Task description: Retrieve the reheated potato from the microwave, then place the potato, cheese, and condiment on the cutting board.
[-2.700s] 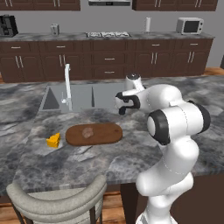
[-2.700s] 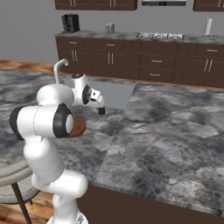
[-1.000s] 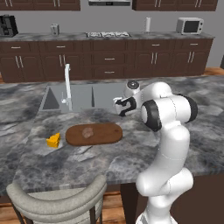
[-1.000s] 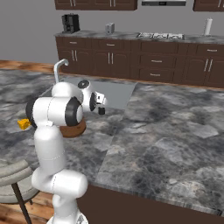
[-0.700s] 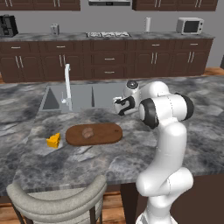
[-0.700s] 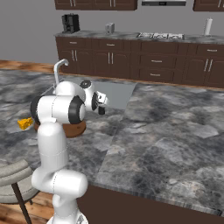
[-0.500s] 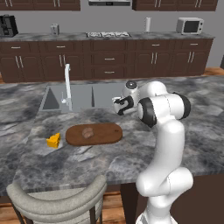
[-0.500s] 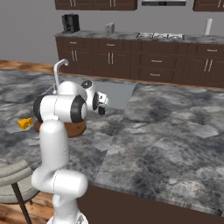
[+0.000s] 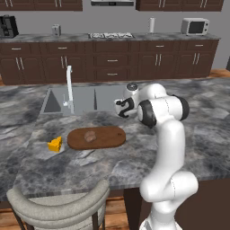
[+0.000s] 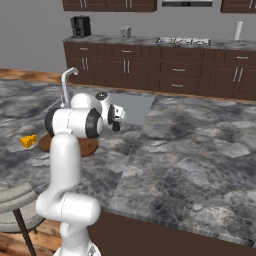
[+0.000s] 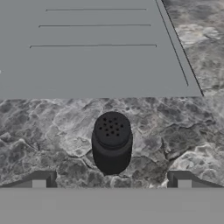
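Observation:
A small black condiment point(image 11: 111, 142) shaker stands upright on the marble counter just in front of the sink's grey drainboard. My gripper point(image 11: 111, 181) hangs over it, open, one fingertip on each side and neither touching it. In the base views the gripper point(image 9: 121, 108) point(image 10: 116, 121) is at the sink's near right corner. To its left lies the oval cutting board point(image 9: 108, 138) point(image 10: 45, 144), with the brown potato point(image 9: 91, 136) resting on it. The yellow cheese point(image 9: 55, 144) point(image 10: 28, 141) wedge sits on the counter left of the board. The microwave is on the far counter.
The double sink point(image 9: 81, 99) with its tall faucet point(image 9: 69, 85) lies behind the board, and its drainboard point(image 11: 96, 48) is just past the shaker. A chair back point(image 9: 58, 204) curves along the island's near edge. A small silver appliance point(image 9: 194, 26) stands on the far counter.
The arm's upper links have swung in closer over the hand. The gripper has stayed by the sink's corner, open throughout. Potato, cheese and board have not moved.

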You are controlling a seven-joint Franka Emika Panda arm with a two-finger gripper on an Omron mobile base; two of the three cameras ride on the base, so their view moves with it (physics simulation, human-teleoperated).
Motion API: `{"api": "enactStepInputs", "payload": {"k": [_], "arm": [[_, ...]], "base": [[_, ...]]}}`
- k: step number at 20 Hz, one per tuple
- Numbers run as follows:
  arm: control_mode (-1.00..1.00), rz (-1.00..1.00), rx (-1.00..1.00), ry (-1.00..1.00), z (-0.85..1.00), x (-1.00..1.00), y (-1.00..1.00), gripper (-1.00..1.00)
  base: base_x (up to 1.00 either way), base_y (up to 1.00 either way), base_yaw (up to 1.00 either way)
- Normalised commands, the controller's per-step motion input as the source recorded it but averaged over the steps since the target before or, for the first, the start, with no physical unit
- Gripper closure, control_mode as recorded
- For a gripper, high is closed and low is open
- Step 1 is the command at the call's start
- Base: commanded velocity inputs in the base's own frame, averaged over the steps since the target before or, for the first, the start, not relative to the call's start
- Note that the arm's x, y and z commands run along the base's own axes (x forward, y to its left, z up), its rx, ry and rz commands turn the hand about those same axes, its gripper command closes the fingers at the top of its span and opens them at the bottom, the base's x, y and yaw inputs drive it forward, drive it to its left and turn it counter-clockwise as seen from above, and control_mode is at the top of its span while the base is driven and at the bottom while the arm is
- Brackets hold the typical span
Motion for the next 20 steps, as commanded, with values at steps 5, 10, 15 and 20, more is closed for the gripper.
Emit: {"api": "enactStepInputs", "payload": {"k": [5, 10, 15, 20], "arm": [[-1.00, 0.00, 0.00, 0.03, -0.19, 0.22, 0.00, -1.00], [-1.00, 0.00, 0.00, 0.00, -0.15, 0.13, 0.00, -1.00], [-1.00, 0.00, 0.00, 0.00, -0.11, 0.05, 0.00, -1.00], [-1.00, 0.00, 0.00, 0.00, -0.09, 0.06, -0.05, -1.00]], "base": [[0.00, 0.00, 0.00], [0.00, 0.00, 0.00], [0.00, 0.00, 0.00], [0.00, 0.00, 0.00]]}}
